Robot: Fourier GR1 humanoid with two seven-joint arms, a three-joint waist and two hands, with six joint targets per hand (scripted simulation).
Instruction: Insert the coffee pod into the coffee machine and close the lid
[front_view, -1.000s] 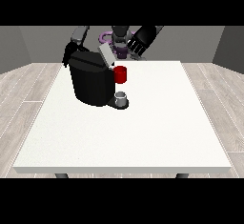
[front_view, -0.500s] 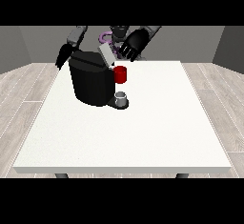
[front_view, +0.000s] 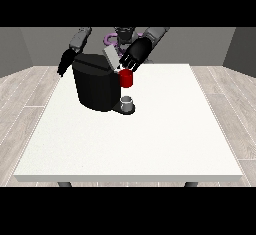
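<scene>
A black coffee machine (front_view: 95, 86) stands on the white table (front_view: 150, 129) at the back left. Its grey lid (front_view: 111, 56) sticks up tilted at the machine's top right. The machine's red front part (front_view: 126, 78) juts out above a small grey cup (front_view: 128, 102) on its base. The hand at the view's right (front_view: 134, 54) hovers right beside the lid, with fingers pointing down towards the red part. I cannot make out a coffee pod. The hand at the view's left (front_view: 65, 63) hangs behind the machine's left side, fingers pointing down.
The table's front and right stretch out as plain white surface. The robot's torso (front_view: 122, 33) is behind the machine at the table's far edge. Wooden floor surrounds the table.
The hand at the view's right has moved left and down, closer to the raised lid. The hand at the view's left has barely moved.
</scene>
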